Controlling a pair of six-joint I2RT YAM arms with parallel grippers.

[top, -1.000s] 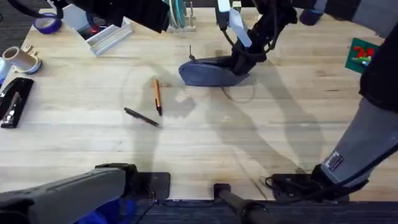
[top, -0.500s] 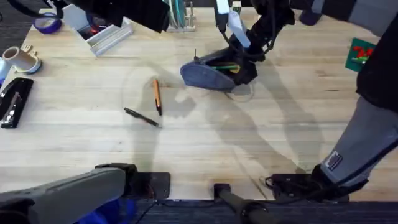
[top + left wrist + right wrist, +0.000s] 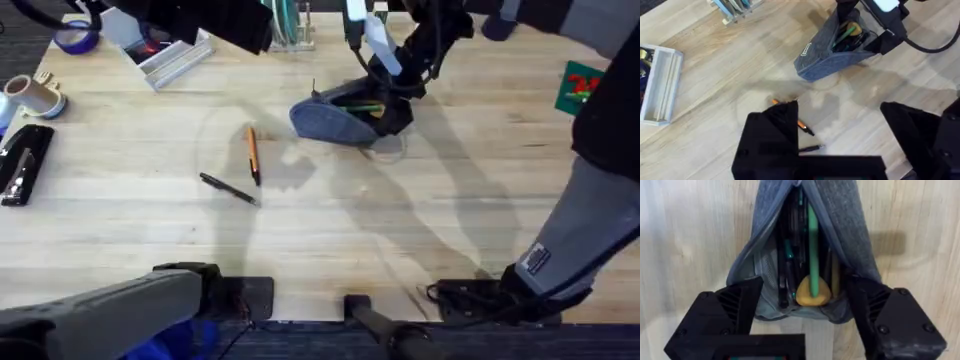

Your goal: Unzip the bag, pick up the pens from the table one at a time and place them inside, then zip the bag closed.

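The blue-grey bag lies at the far middle of the table with its zipper gaping; green, yellow and dark pens show inside. My right gripper straddles the bag's right end, fingers open on both sides of the fabric. To the bag's left, on the bare wood, are the orange pen and the thin black pen. My left gripper hangs high above them, open and holding nothing. The orange pen peeks out beside one of its fingers.
A black stapler and a tape roll sit at the left edge. At the back stand a clear tray and a rack of blue-green items. A green card lies far right.
Since one second ago the bag has tipped up and its mouth has spread open under the right gripper, showing the pens inside. Both loose pens have stayed put.
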